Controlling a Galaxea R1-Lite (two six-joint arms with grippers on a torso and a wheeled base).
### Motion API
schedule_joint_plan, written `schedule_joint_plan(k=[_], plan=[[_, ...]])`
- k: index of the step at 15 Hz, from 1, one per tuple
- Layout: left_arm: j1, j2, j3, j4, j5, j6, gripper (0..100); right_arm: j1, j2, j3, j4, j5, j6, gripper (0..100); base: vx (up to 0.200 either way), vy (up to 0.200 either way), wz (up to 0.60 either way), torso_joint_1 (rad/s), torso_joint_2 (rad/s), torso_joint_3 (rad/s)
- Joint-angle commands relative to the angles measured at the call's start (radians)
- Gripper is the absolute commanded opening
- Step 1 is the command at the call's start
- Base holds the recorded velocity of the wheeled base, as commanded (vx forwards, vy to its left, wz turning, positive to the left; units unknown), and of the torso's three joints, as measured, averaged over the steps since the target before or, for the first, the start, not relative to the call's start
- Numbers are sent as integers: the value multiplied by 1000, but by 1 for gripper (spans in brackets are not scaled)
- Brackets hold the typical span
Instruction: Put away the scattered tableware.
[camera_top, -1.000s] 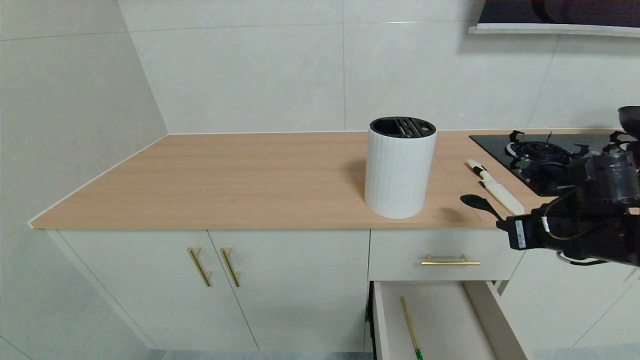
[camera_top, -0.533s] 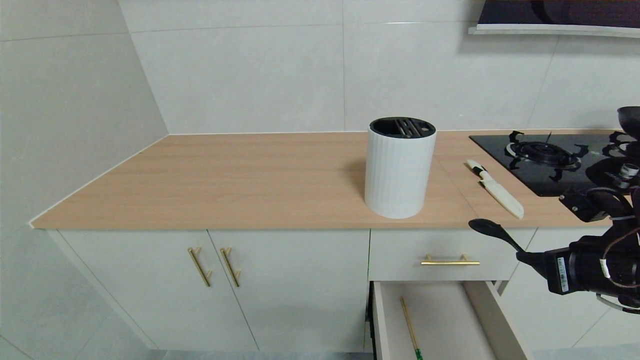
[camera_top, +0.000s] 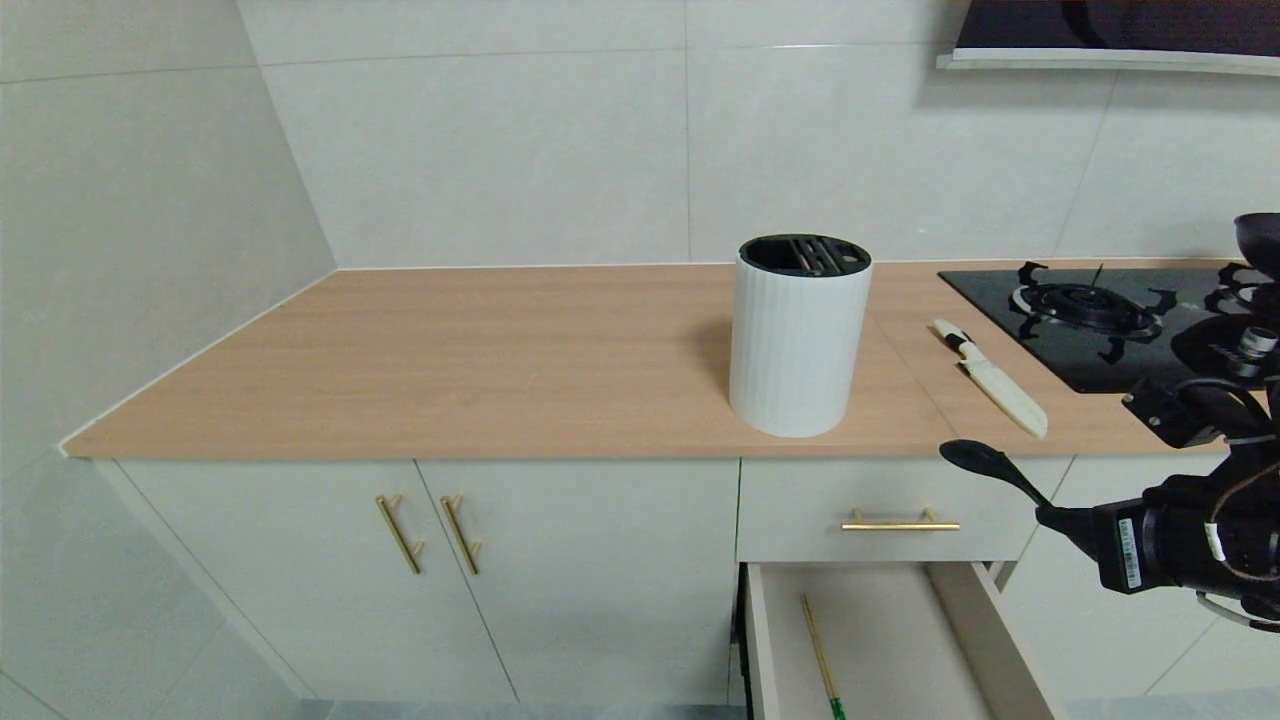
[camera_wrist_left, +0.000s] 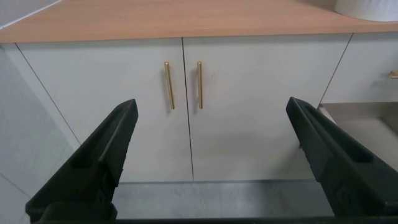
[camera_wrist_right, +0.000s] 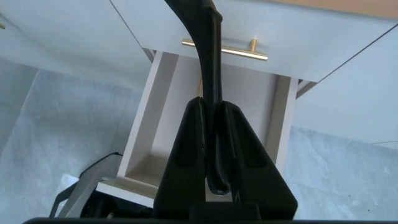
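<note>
Right claw (camera_top: 1052, 517): closed narrowly on the handle of the black spoon (camera_top: 985, 464); the bowl end sticks out ahead of the fingertips.
Spoon handling: it looks light and stiff, probably smooth plastic, not fragile. The smooth handle may swivel between the fingers. The hold is near the handle's end, and a hold nearer the middle would likely be steadier.
Spoon place: in the air before the counter edge, held in the claw.
Open drawer (camera_top: 962, 612): below the claw, with chopsticks (camera_top: 820, 648) inside.
Knife (camera_top: 990, 378): on the counter beyond the spoon's bowl, apart from it.
Left claw (camera_wrist_left: 211, 109): wide open, holding nothing, facing the cabinet doors (camera_wrist_left: 249, 124).
</note>
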Motion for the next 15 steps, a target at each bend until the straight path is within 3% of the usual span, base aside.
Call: schedule_joint_plan(k=[1,5,15], plan=[[0,2,0,0,0,0,100,0,27,1,0,-3,0,0,0,0,0,0,0,0],[0,2,0,0,0,0,100,0,32,4,0,-4,-2,0,0,0,0,-60,135,84],[0,2,0,0,0,0,100,0,41,9,-2,-4,-2,0,0,0,0,-190,475,278]])
